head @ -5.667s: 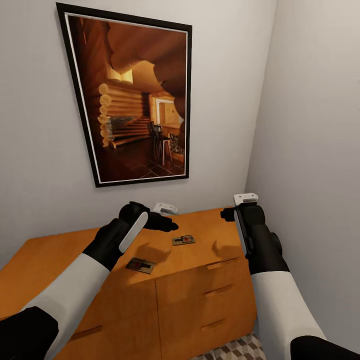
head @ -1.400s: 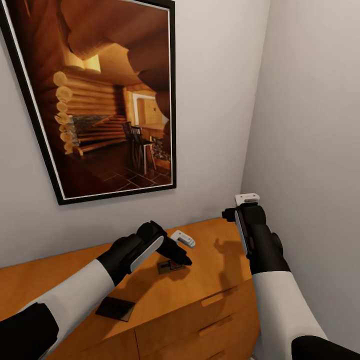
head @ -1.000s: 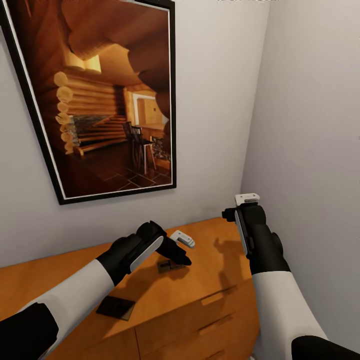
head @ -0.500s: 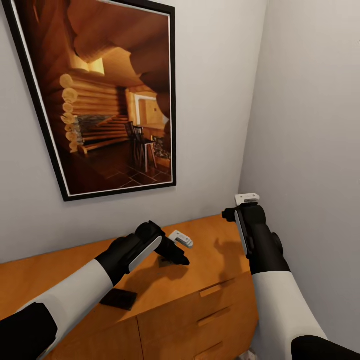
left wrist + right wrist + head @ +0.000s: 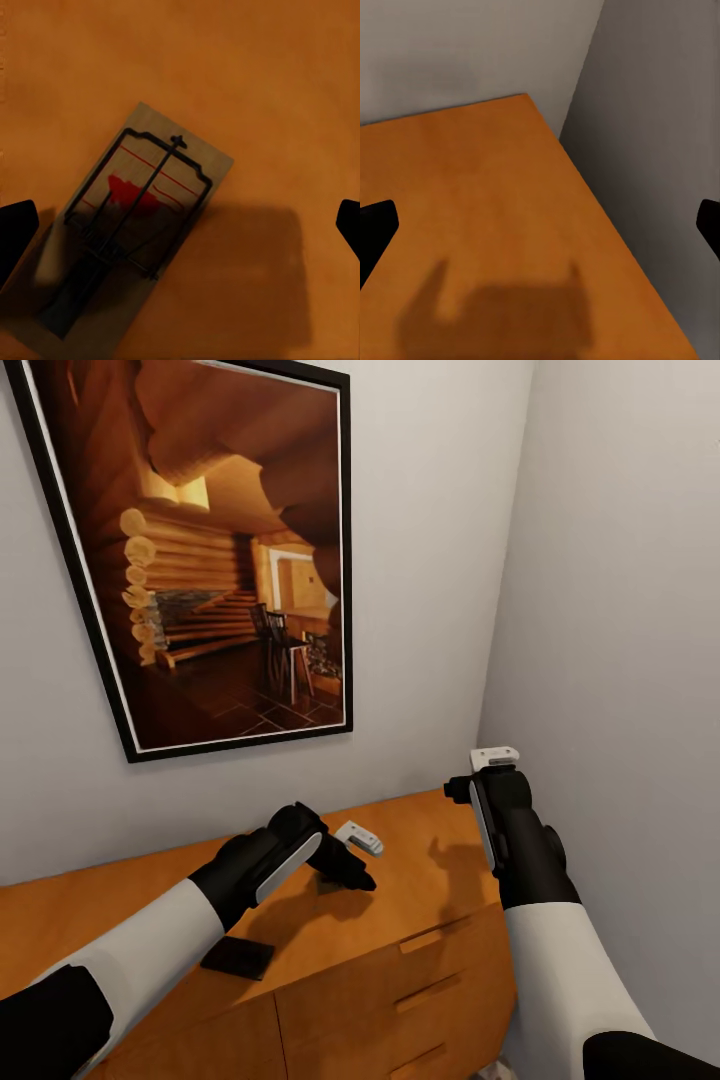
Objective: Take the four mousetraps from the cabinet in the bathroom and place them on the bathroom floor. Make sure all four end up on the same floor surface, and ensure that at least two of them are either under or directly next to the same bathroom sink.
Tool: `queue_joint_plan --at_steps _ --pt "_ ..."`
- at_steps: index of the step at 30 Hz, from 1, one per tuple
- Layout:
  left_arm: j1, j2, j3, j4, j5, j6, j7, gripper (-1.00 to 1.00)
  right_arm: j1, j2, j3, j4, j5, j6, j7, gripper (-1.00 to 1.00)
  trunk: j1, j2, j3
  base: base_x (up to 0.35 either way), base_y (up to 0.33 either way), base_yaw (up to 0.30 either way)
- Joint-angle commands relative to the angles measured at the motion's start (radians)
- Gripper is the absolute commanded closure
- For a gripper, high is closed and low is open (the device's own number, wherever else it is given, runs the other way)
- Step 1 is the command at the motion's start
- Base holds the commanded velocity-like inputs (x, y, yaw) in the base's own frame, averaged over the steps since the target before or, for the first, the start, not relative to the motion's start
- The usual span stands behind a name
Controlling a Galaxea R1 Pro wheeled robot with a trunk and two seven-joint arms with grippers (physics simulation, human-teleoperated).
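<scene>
The orange-brown cabinet (image 5: 420,880) stands against the wall, and two mousetraps lie on its top. One mousetrap (image 5: 135,232), a wooden board with a wire bar and a red mark, lies flat just below my left gripper (image 5: 180,229). That gripper is open, with a fingertip on each side of the trap and not touching it. In the head view the left gripper (image 5: 352,872) hides most of that trap. The other mousetrap (image 5: 238,957) lies nearer the cabinet's front edge, under my left forearm. My right gripper (image 5: 540,225) hovers open and empty over the cabinet's bare right end.
A large framed picture of a log cabin (image 5: 200,560) hangs on the wall above the cabinet. The side wall (image 5: 620,660) runs close along my right arm (image 5: 515,850) and leaves a narrow gap beside the cabinet's right end. Drawer fronts with slim handles (image 5: 432,937) face me.
Since 5.7 s ago the view has closed in on the cabinet and my left gripper has come over the farther mousetrap. In the last half second hardly anything moved. The right arm held still.
</scene>
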Motion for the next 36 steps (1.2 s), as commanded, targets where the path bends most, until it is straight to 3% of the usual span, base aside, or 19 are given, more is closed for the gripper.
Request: queue_joint_plan --at_steps 1,16,36 --pt "-0.001 0.002 -0.002 -0.001 -0.011 0.001 -0.01 -1.0 -0.001 0.001 -0.001 0.0 -0.004 0.003 -0.005 -1.0 0.0 -0.001 -0.001 0.0 0.0 0.0" --pt "-0.001 0.033 -0.002 -0.001 -0.013 0.001 -0.01 -1.0 -0.001 0.001 -0.001 0.0 -0.005 0.003 -0.005 -1.0 0.0 -0.001 -0.001 0.0 0.0 0.0" --pt "-0.001 0.036 0.0 0.004 -0.012 0.001 -0.009 -1.0 -0.001 0.001 -0.002 0.015 0.004 0.003 -0.006 -1.0 0.0 -0.001 -0.001 0.0 0.0 0.0"
